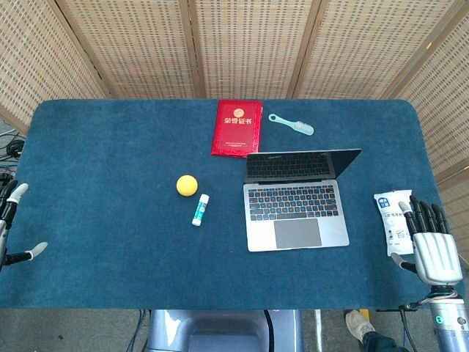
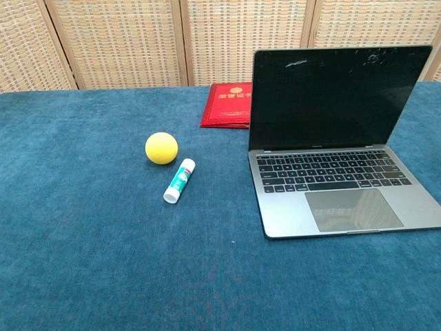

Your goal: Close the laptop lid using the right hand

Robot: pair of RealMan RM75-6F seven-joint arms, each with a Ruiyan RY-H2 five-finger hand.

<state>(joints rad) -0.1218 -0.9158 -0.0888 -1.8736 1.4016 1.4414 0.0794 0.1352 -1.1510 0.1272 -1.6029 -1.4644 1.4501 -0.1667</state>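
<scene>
At the near right corner of the bench, your right hand is hovering with its fingers spread, holding nothing. You are leaving the left hand idle at the left edge, fingers apart and empty. Right of centre, the laptop is standing open, its lid upright with the screen dark. You are probably best bringing the hand over the lid's top edge from behind and pressing it down evenly, clearing the white packet just beside you. Blue felt is covering the bench; woven screens are standing behind it.
</scene>
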